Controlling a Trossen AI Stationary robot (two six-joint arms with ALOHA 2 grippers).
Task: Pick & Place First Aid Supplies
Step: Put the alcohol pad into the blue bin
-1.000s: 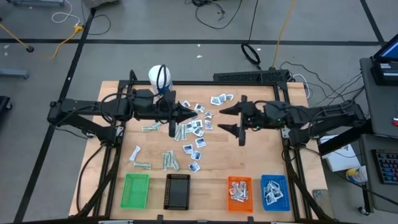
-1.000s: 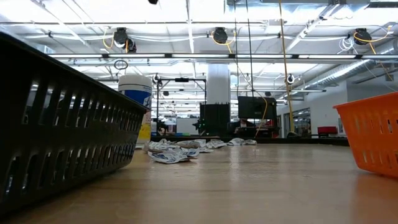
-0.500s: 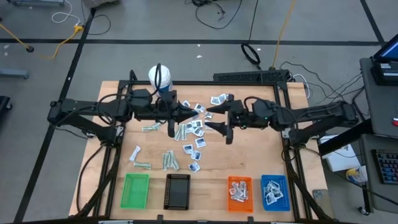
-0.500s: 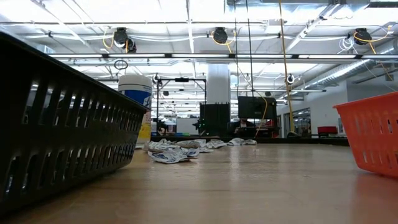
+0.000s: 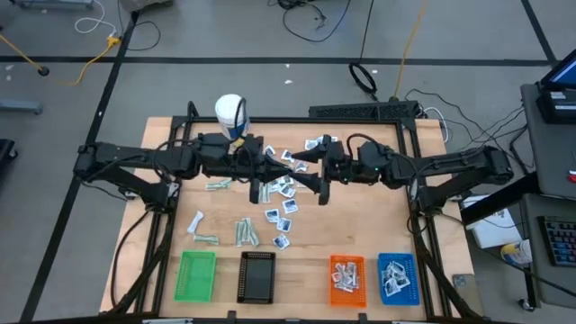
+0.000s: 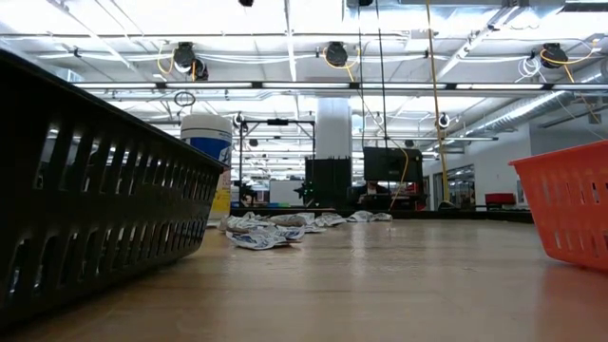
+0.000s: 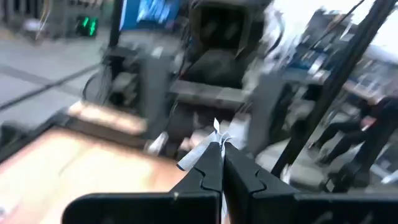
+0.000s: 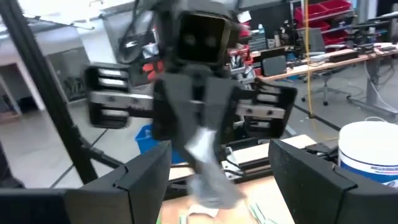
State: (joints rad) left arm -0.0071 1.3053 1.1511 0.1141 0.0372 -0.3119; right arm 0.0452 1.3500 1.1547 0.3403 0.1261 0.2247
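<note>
Pale wrapped strip sits clamped in the left tool, facing the right tool, spread wide. Orange tray and blue tray hold packets; many sachets remain mid-table.

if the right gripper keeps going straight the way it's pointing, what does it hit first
Most likely the packet pinched in the left gripper, which faces the right gripper head-on above the packet pile. The right jaws stand open around that line; how far apart they are is unclear.
</note>
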